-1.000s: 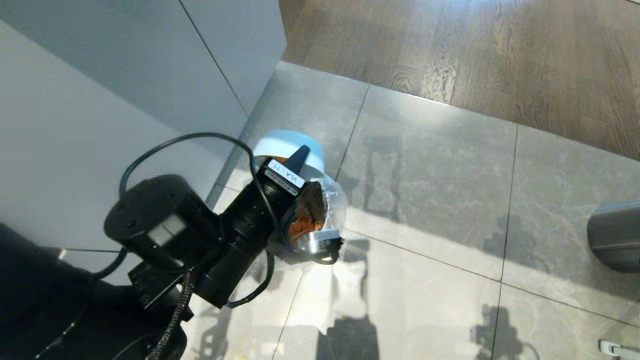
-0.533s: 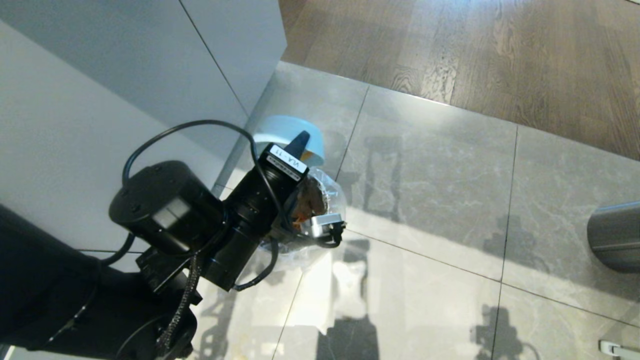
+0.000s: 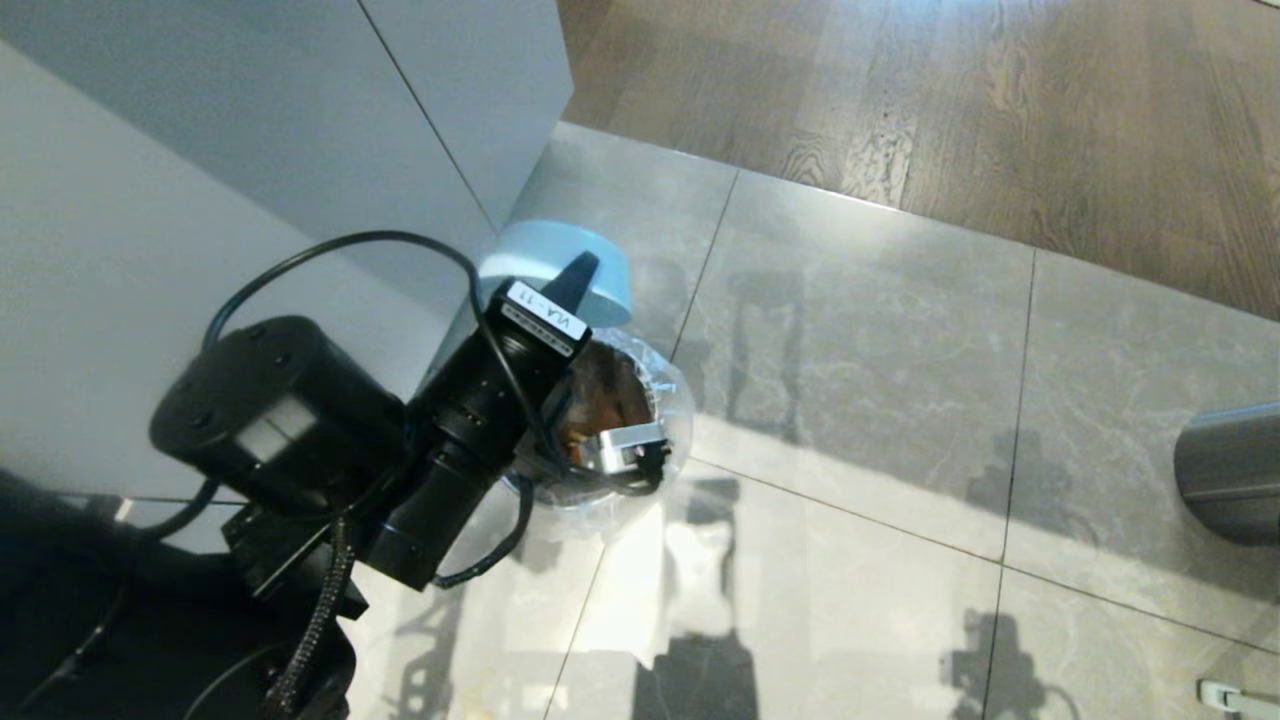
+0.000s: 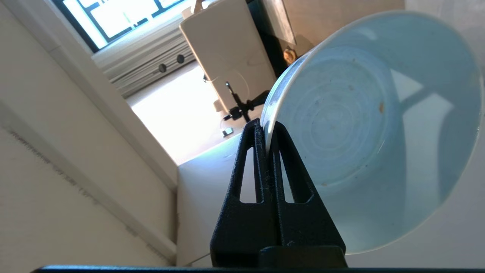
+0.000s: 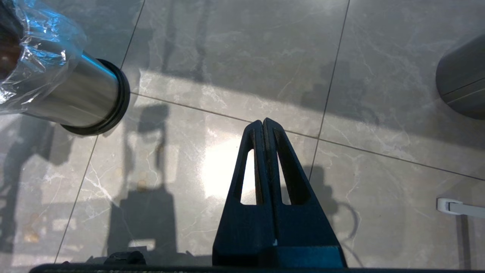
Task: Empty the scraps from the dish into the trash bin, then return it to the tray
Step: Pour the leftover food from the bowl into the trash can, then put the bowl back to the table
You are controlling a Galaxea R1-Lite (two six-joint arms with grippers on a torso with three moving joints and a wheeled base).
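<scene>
I am lifting the dish [image 3: 556, 262] a little higher and farther from the trash bin [image 3: 640, 400] than a second ago, when its rim was sitting closer over the bin's mouth; my left gripper [image 4: 266, 131] is keeping its jaws clamped on the dish's rim, the bowl tipped on edge with its pale blue outside facing up in the head view. The left wrist view is showing the pale blue inside nearly clean, only a few tiny specks clinging. The bin, lined with a crinkled clear bag, is standing on the grey tiled floor [image 3: 860, 380] beside the white cabinet [image 3: 180, 180], brownish-orange matter showing inside it. My left arm's black wrist and looping cable [image 3: 330, 250] are covering much of the bin. My right gripper [image 5: 264, 125] is hanging idle over the tiles, jaws closed on nothing. A brushed-steel cylinder bin [image 3: 1230, 470] is sitting well apart at the right edge.
</scene>
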